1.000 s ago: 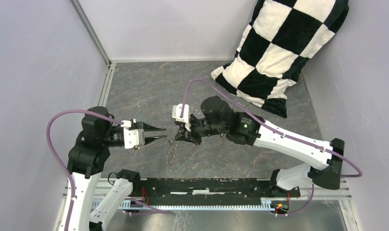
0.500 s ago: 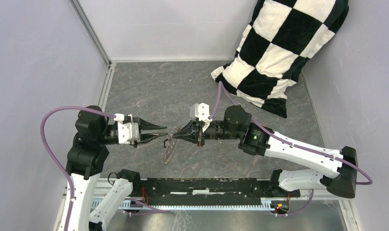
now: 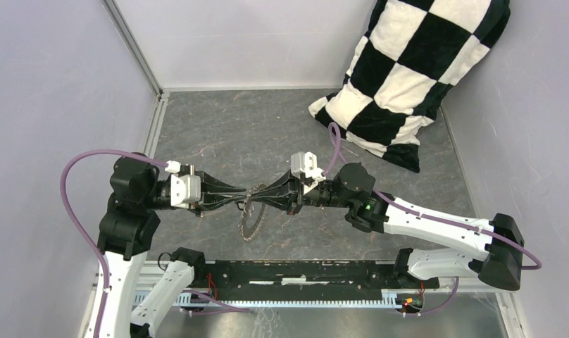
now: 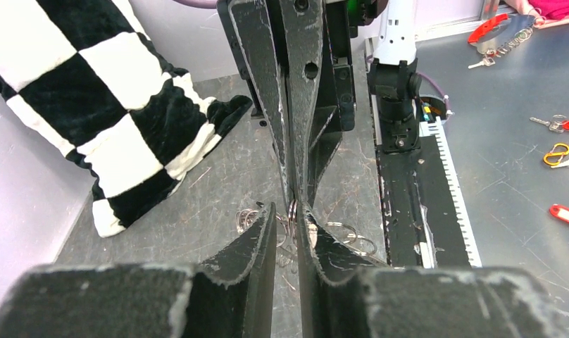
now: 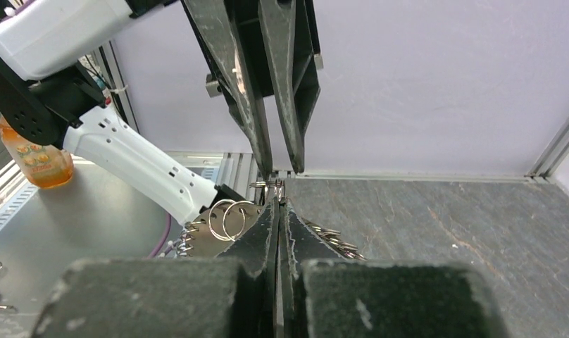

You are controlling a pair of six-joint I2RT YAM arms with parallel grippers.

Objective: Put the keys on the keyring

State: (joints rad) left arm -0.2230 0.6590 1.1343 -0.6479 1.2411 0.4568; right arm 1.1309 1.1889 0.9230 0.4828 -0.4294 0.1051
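The keyring, a round metal ring fringed with small rings, hangs above the table from my right gripper, which is shut on the small rings at its top. My left gripper faces it tip to tip. Its jaws stand a narrow gap apart on either side of those same top rings. In the left wrist view the right fingers come down onto the rings. In the right wrist view the left fingers do the same from above. The loose keys are on the table outside the cell.
A black-and-white chequered pillow leans in the far right corner. Walls close in the left, back and right. A black rail runs along the near edge between the arm bases. An orange bottle stands outside the cell.
The left gripper has barely moved and its jaws have narrowed. The right gripper has risen and turned, and the keyring has turned from edge-on to face the top camera.
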